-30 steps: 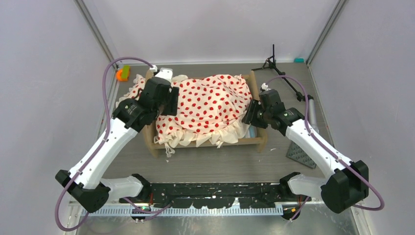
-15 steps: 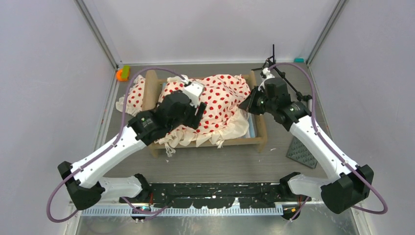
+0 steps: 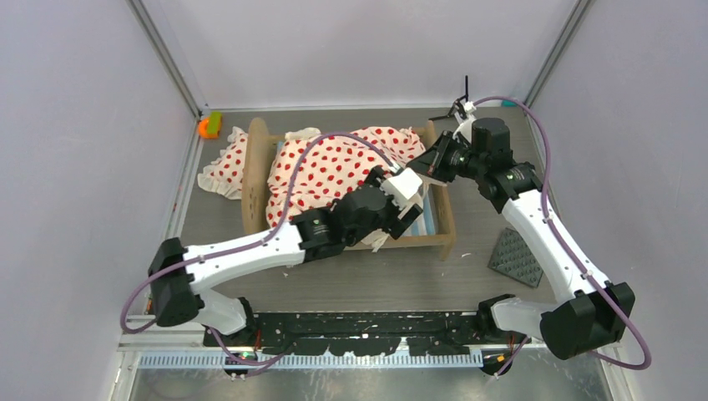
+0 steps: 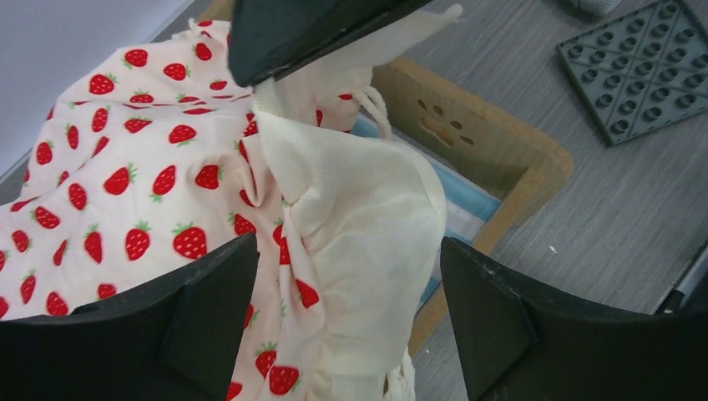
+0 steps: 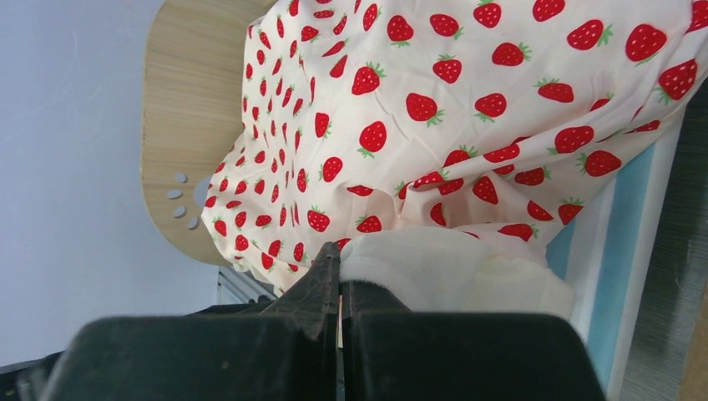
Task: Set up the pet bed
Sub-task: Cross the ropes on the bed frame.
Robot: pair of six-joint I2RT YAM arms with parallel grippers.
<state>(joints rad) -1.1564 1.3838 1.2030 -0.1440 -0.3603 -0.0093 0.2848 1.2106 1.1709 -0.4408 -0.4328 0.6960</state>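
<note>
Left wrist: left gripper [image 4: 346, 267] fingers released, straddling bedding [image 4: 142, 159] over pet bed [image 4: 476, 146]. Right wrist: right gripper [image 5: 338, 263] fingers clenched on bedding ruffle.

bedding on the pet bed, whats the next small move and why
Probably close the left gripper on the cream ruffle bunched between its open fingers; the right gripper pinches that edge, and the striped mattress lies partly uncovered.
</note>
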